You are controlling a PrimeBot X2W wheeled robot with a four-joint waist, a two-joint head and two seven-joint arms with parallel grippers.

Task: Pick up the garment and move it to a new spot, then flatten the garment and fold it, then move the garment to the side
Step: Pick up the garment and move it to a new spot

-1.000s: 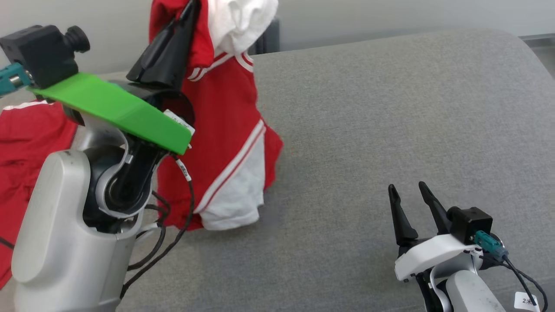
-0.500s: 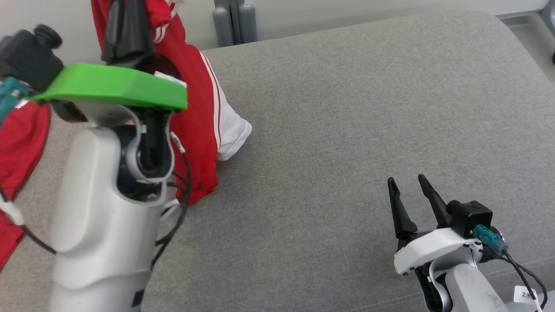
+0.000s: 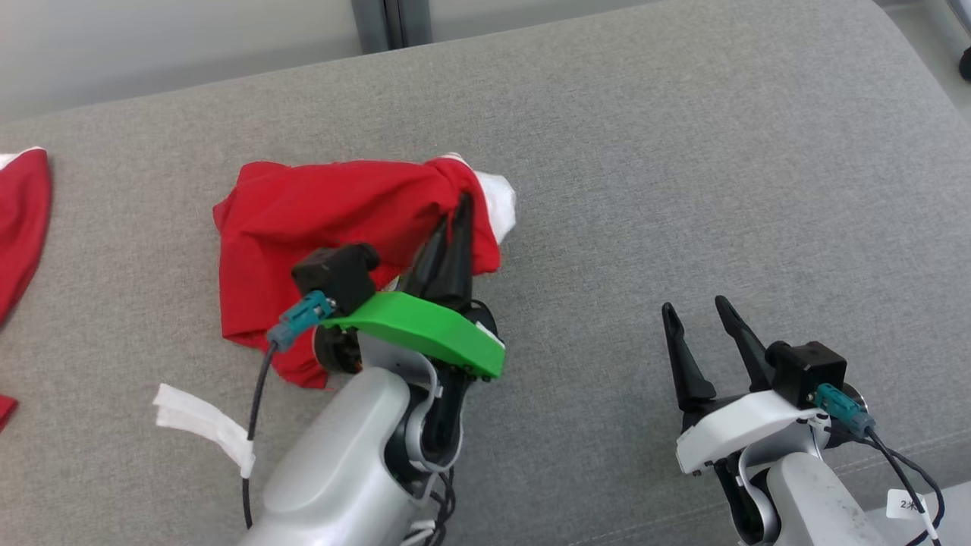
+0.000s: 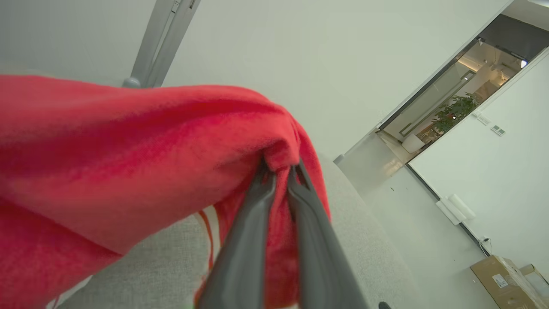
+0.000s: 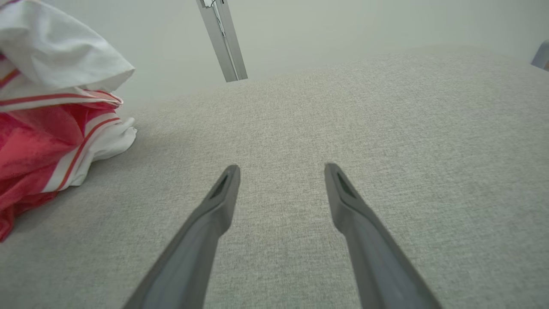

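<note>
Lowered garment [image 3: 326, 212] onto cushion [image 3: 683, 152], fold pinched tight in left hand [image 3: 454, 211]. Kept right hand [image 3: 694, 305] spread, empty, well apart. Judged soft, limp, light; regrip at corners.

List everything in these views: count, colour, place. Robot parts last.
padded surface: one, grey, under everything.
garment: one, red with white panels, bunched on the padded surface, left of centre.
red cloth: one, red, white-trimmed, padded surface's left edge.
post: one, grey, behind the padded surface.
cardboard box: at least one, brown, floor by the wall.
potted plant: one, green, beyond the doorway.
left gripper: one, dark, shut on the garment's end.
right gripper: one, dark, open, lower right.
</note>
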